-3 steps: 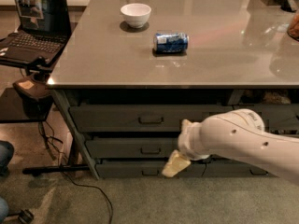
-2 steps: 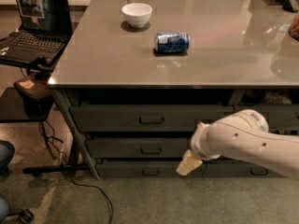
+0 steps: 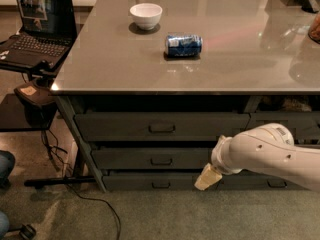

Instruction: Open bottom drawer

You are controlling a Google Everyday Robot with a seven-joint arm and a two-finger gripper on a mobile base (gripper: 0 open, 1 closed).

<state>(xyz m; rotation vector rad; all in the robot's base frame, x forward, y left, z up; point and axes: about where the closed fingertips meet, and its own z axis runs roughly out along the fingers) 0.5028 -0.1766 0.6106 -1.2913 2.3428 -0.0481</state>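
The bottom drawer (image 3: 150, 181) is the slim dark-grey front lowest in the left stack under the table. It looks shut, and its small loop handle (image 3: 161, 185) sits at the centre. My gripper (image 3: 207, 178), a cream tip on the white arm (image 3: 270, 151) that reaches in from the right, hangs in front of the drawer's right part, to the right of the handle and apart from it. Two taller drawers (image 3: 160, 126) sit above in the same stack.
A white bowl (image 3: 146, 15) and a blue can (image 3: 183, 44) lying on its side are on the grey tabletop (image 3: 100, 69). A laptop (image 3: 37, 24) stands on a side stand at left. Cables (image 3: 85, 199) run over the floor. A neighbouring drawer stack (image 3: 282, 120) is at right.
My arm and gripper have shifted to the right along the bottom drawer front, away from its handle. The drawers have not moved.
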